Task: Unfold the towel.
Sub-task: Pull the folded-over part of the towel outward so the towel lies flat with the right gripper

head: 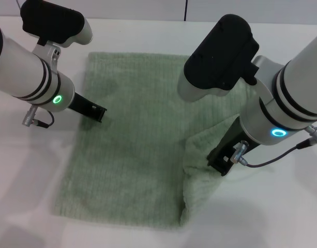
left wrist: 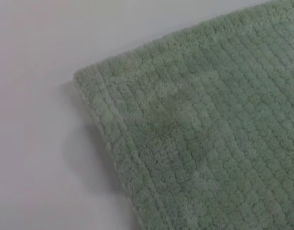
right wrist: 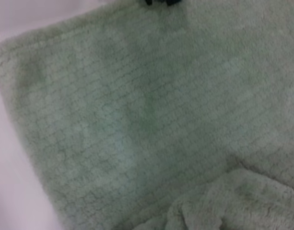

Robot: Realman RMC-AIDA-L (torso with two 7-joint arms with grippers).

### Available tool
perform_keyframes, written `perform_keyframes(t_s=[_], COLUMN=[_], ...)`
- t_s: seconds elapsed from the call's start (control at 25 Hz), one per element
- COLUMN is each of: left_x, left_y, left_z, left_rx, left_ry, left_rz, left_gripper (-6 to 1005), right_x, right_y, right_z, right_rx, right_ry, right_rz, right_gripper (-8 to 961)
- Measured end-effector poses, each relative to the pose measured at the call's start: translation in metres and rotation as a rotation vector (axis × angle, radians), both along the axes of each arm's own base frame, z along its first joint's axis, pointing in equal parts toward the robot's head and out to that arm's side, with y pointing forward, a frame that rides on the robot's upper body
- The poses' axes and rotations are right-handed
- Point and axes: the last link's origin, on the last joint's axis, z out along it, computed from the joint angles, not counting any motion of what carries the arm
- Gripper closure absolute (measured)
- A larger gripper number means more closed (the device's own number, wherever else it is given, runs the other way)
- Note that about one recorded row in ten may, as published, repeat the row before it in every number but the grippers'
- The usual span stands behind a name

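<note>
The pale green towel [head: 132, 144] lies mostly spread flat on the white table [head: 24, 170]. Its right side is bunched into a raised fold [head: 199, 150] that runs down to the near right corner. My right gripper [head: 219, 164] is at that fold, shut on the towel's edge and holding it a little off the table. My left gripper [head: 99, 112] is low at the towel's left edge, near its far left corner. The left wrist view shows a flat, hemmed towel corner [left wrist: 96, 79]. The right wrist view shows the flat towel [right wrist: 137, 120] with the bunched fold [right wrist: 223, 201] close by.
Bare white table surrounds the towel on the left, front and right [head: 272, 217]. A dark seam [head: 185, 9] runs up the back wall behind the table. No other objects are in view.
</note>
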Motion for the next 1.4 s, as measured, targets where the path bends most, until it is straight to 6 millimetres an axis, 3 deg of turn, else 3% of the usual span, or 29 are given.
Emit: perform_keyframes(t_s=[1.4], left_x=[0.0], left_y=[0.0], left_z=[-0.002], left_rx=[0.008], left_ry=[-0.006], left_rz=[-0.007], left_gripper=[1000], right_x=[-0.002], right_y=[-0.046], right_z=[0.008], right_rx=[0.056], right_ry=[0.069], right_rz=[0.026], right_gripper=[914])
